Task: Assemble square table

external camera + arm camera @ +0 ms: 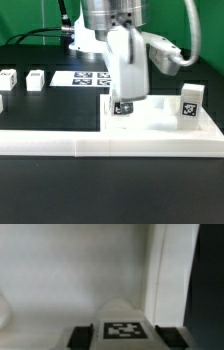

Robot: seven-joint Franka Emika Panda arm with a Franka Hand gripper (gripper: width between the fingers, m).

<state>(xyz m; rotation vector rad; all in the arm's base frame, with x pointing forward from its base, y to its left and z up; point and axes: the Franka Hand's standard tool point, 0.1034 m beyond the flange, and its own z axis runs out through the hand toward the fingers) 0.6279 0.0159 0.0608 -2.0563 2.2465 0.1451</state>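
The square table's white slab (160, 118) lies flat behind the low wall. One tagged white leg (190, 103) stands upright on the slab near its corner on the exterior view's right. My gripper (124, 108) is shut on another tagged white leg (124, 105), held upright over the slab's corner on the exterior view's left; whether it touches the slab I cannot tell. In the wrist view this leg (125, 329) sits between my black fingers (77, 336) of the gripper (125, 337), with the slab (70, 274) beyond it.
Two more white legs (8, 78) (36, 78) lie on the black table at the exterior view's left. The marker board (88, 77) lies behind the arm. A long low white wall (110, 146) runs along the front of the slab.
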